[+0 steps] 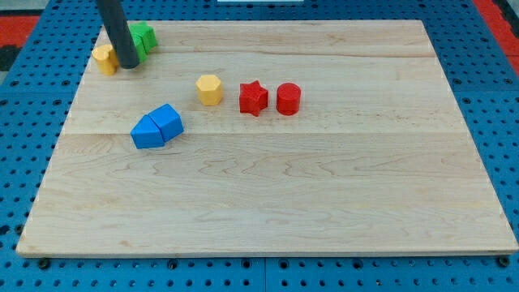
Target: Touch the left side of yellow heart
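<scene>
Blue pegboard, dotted with holes, is framing a pale wooden bench [268, 186] on every side, with a strip of red showing at the view's top corners. No claw is showing anywhere, since the arm is ending in a plain dark rod, so whether anything is spread or pressed together cannot be told.

That rod is coming down from the view's top left, and my tip [128, 66] is resting on the wood near the bench's top left corner. It is sitting just beside the yellow heart [104, 59], on that block's right side as the view shows it; whether the two are actually touching is hard to tell. The heart's left side is lying away from the rod, close to the bench's edge.

Behind the rod, a green block [143, 38] is peeking out at the view's right of it, its shape partly hidden.

Toward the middle of the bench, a yellow hexagon block [209, 88] is standing alone, well apart from the tip. To its right, a red star [253, 98] and a red cylinder [289, 98] are sitting close together in a row.

Below and left of the hexagon, two blue blocks [157, 126] are lying pressed against each other, their exact shapes unclear.
</scene>
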Controlling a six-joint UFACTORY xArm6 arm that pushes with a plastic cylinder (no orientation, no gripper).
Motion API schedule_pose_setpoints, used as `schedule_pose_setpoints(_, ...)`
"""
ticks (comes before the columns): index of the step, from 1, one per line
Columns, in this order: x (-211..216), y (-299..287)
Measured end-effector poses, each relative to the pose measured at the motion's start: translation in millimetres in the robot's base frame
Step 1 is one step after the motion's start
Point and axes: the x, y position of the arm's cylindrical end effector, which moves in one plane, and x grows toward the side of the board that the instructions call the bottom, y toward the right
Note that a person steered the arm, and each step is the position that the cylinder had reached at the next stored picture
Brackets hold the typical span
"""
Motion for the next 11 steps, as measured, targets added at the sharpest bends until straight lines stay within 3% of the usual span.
schedule_pose_setpoints(1,45.9,12.1)
schedule_pose_setpoints(2,86.2,-38.4)
schedule_pose_setpoints(3,84.1,-96.0)
schedule_pose_setpoints(4,81.1,-98.4)
schedule_pose_setpoints(6,12.4,-97.1)
schedule_pose_setpoints(11,2.3,-76.9)
